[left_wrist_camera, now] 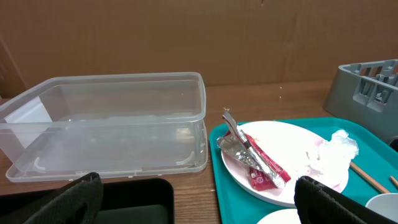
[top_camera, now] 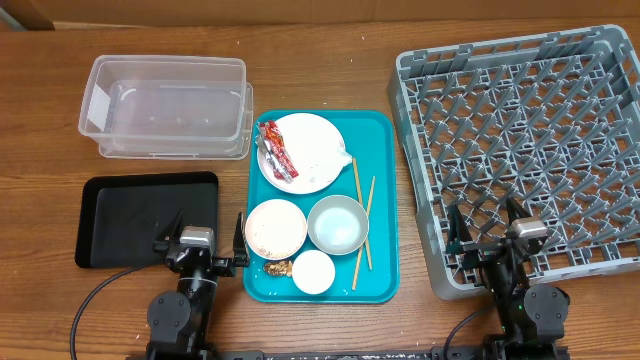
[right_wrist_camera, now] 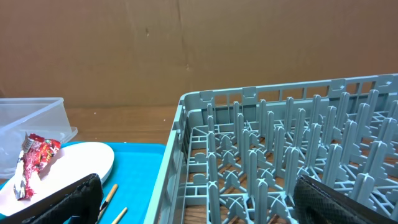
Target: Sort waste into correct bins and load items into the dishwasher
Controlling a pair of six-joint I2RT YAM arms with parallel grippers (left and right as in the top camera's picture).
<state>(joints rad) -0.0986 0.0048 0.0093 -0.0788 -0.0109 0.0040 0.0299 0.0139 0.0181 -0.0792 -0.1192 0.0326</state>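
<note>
Overhead camera shows a wooden tabletop [top_camera: 350, 60] with a teal tray [top_camera: 385, 200] in the middle. On the far part of this tray lies a round white plate [top_camera: 315, 150], and on the plate's left side rests the red snack wrapper [top_camera: 277, 150]. The left wrist camera shows a crumpled white tissue [left_wrist_camera: 333, 149] on the plate's right side. Two wooden chopsticks [top_camera: 357, 195] lie on the tray, just to the right of the bowls. Nearer to the robot stand a white bowl [top_camera: 275, 228] and a pale grey bowl [top_camera: 337, 224] side by side, then a small white cup [top_camera: 313, 271], and beside it a small brown lump [top_camera: 278, 268]. The clear tub [top_camera: 165, 105] stands at the far left and the black tray [top_camera: 130, 215] in front of it. The grey dish rack [top_camera: 520, 150] fills the right side. The left claw [top_camera: 202, 235] is spread wide and holds nothing, between the black tray and the teal tray. The right claw [top_camera: 485, 228] is also spread and holds nothing, at the rack's near left corner.
</note>
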